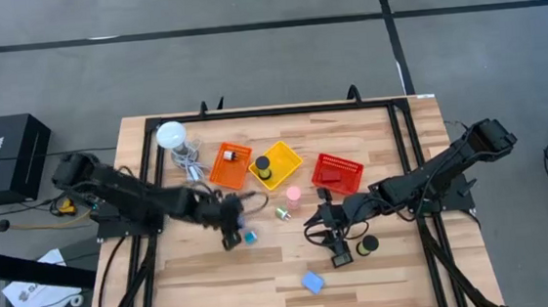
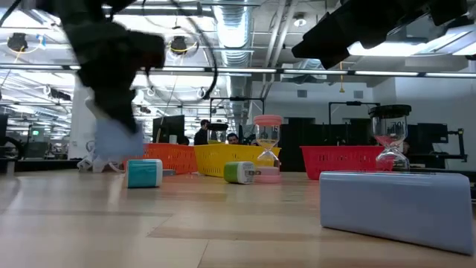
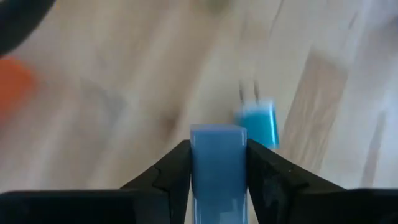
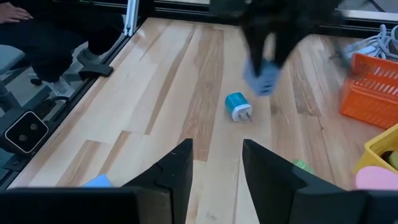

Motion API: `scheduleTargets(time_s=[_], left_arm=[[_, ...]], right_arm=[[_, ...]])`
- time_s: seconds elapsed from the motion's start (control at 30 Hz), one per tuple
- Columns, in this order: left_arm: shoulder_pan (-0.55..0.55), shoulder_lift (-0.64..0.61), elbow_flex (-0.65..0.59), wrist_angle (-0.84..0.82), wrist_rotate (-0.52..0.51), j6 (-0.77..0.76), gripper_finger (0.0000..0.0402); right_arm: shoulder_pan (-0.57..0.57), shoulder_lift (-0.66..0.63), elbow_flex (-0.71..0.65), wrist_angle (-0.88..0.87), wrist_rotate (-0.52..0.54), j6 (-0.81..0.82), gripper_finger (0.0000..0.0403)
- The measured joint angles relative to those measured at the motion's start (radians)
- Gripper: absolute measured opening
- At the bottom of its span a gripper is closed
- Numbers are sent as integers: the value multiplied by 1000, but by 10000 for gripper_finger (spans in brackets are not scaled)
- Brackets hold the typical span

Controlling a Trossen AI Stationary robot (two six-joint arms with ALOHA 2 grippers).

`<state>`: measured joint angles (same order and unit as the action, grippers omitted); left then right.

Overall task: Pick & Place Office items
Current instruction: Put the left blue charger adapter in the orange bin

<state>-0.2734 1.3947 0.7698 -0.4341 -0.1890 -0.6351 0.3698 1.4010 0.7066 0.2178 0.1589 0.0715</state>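
Observation:
My left gripper (image 1: 230,219) is over the table's middle, shut on a light-blue block (image 3: 217,155), which also shows in the low view (image 2: 115,140). A blue plug-in charger (image 1: 250,237) lies on the wood just beyond it. My right gripper (image 1: 327,224) hovers open right of centre (image 4: 217,163), touching nothing. Near it lies a black cylinder (image 1: 367,247). A pink cylinder (image 1: 294,195) stands upright, a green-and-white item (image 1: 284,213) lies beside it, and another light-blue block (image 1: 312,282) rests flat near the near edge. My left gripper pinches the light-blue block by its two opposite side faces (image 3: 198,163) between its two fingers. The fingers come from above, slanting down. The block's free end sticks out beyond the fingertips, and the block is lifted clear of the table (image 4: 261,79).
The orange basket (image 1: 230,165), yellow basket (image 1: 275,163) and red basket (image 1: 338,172) stand in a row toward the far side. A white globe (image 1: 171,135) with cables is at the far left. People show in the room behind (image 2: 201,132). Bare wood lies along the near edge.

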Motion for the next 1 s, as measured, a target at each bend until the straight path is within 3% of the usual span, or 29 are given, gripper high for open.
scheduleTargets(time_s=[0.1,0.23,0.43,0.67,1.0], left_arm=[[77,-106,4,-1,-6,149,128],[208,-242,4,2,-99,313,116],[429,-328,4,5,-137,474,125],[567,-243,4,10,-92,573,120],[608,-60,3,16,-93,596,128]], right_arm=[[0,0,0,-2,0,-1,130],[-2,0,0,0,0,-3,130],[-5,0,0,1,0,-27,130],[-6,0,0,0,0,-27,130],[-6,0,0,0,0,-27,130]])
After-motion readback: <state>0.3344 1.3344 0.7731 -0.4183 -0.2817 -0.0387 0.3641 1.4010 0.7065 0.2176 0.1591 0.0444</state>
